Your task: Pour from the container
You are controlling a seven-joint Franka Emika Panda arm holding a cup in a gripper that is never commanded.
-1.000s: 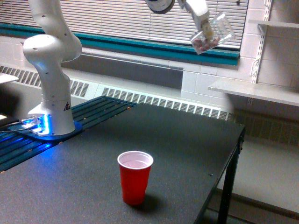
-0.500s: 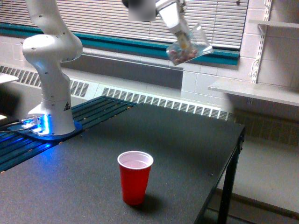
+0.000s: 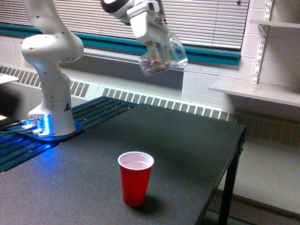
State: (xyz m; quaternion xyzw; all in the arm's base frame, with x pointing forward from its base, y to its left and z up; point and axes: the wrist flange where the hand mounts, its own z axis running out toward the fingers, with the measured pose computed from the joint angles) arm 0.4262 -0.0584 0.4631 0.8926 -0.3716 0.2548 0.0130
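Observation:
The container [image 3: 164, 57] is a clear plastic cup held high over the table, tilted with its mouth toward the exterior view's right. Small pinkish-white pieces lie in its lower left end. My gripper [image 3: 153, 47] is shut on the container, gripping it from above. A red plastic cup [image 3: 135, 177] stands upright on the dark table [image 3: 187, 154], well below the container and a little to the exterior view's left of it. Its inside looks pale.
The arm's white base [image 3: 52, 89] stands at the exterior view's left, with a blue light at its foot. The table's edge [image 3: 236, 145] drops off on the exterior view's right. A wall shelf [image 3: 258, 91] and window blinds are behind.
The gripper and the container have travelled toward the exterior view's left and come lower, now nearer to above the red cup. The red cup has stayed put.

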